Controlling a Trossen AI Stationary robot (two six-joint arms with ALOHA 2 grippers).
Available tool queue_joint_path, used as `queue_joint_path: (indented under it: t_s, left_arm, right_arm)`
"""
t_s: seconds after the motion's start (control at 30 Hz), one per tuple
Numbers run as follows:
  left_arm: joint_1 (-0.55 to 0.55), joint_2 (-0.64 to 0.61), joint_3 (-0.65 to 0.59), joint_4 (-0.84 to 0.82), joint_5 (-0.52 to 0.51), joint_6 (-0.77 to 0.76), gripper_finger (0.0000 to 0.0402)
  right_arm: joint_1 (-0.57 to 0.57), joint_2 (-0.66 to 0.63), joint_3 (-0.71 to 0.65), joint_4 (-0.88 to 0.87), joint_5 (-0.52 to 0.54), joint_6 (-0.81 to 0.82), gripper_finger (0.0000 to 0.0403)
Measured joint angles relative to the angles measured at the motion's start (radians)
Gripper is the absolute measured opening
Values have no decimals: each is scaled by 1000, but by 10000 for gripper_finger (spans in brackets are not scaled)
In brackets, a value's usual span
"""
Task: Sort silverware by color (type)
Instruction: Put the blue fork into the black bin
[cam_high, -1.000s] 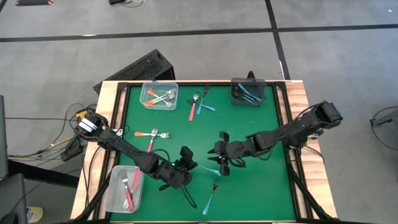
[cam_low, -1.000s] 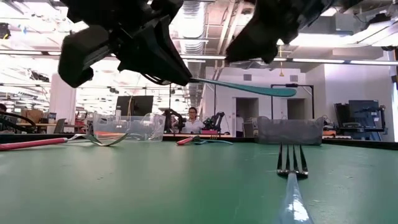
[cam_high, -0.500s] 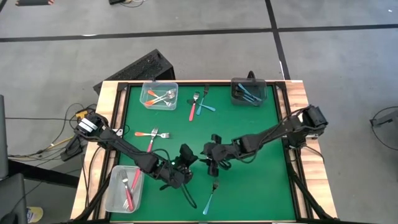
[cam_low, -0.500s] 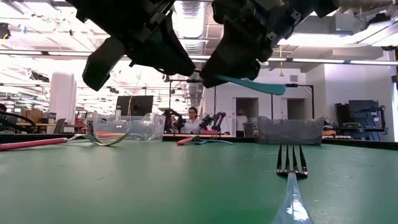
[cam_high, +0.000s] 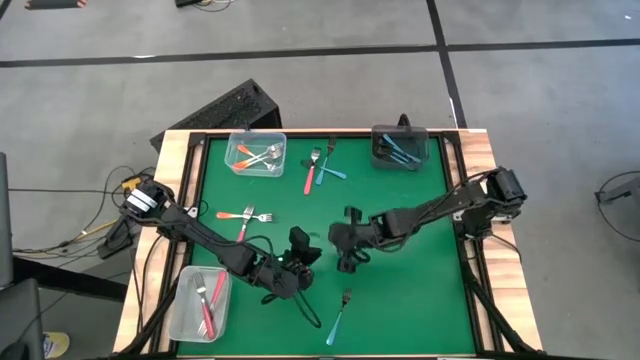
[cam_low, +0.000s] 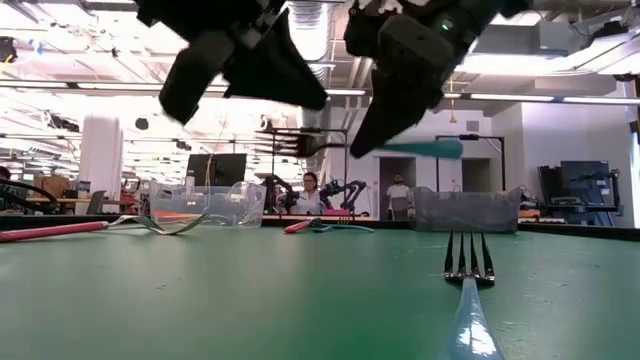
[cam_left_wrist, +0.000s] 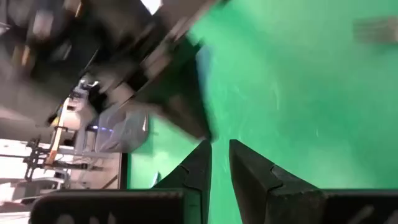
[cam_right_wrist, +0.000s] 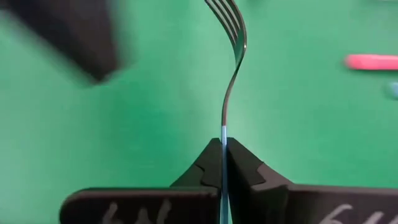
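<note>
A: Progress? Partly sorted, judging by the bins. Orange forks (cam_high: 258, 156) in the clear bin (cam_high: 234, 146) at the far left, blue ones in the dark bin (cam_high: 398, 147) at the far right, red in the near-left bin (cam_high: 186, 306).

B: Left over: orange fork (cam_high: 240, 214) by the left edge, red fork (cam_high: 312, 172) and blue fork (cam_high: 333, 172) crossed at the far middle, another blue fork (cam_high: 338, 318) near the front.

A: Pincers? Right gripper (cam_right_wrist: 222, 149) clamped tight on a blue fork (cam_right_wrist: 231, 56), held above mid-table, tines forward.

B: Left gripper (cam_left_wrist: 219, 149) just beside, narrowly parted, holding nothing visible.
</note>
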Motion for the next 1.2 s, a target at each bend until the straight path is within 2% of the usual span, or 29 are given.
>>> queue_joint_path:
  t_s: [0.13, 0.23, 0.33, 0.4, 0.53, 0.67, 0.83, 1.03, 1.2]
  left_arm:
    - [4, -1, 34, 8, 0, -29, 64]
    - [6, -5, 35, -19, 0, -119, 71]
    - [6, -10, 35, -95, 22, -254, 72]
    - [-2, -15, 28, -157, 27, -327, 71]
    - [-18, -56, -48, -159, 35, -411, 67]
    - [-30, -150, -173, -71, 34, -480, 67]
    - [-34, -294, -361, 150, 39, -516, 67]
    - [-34, -399, -556, 426, 49, -543, 67]
    - [-27, -419, -636, 530, 44, -549, 67]
  right_arm:
    - [-30, -4, 68, -222, 181, -49, 16]
    - [-61, -3, 84, -331, 324, -75, 15]
    - [-112, -31, 69, -410, 381, -81, 15]
    - [-154, -61, 39, -415, 381, -98, 15]
    - [-247, -161, -49, -349, 363, -173, 14]
    - [-347, -278, -149, -239, 258, -272, 14]
    - [-442, -405, -273, -90, 103, -446, 14]
    - [-567, -495, -385, -44, 102, -567, 15]
    - [-700, -511, -428, -16, 123, -674, 16]
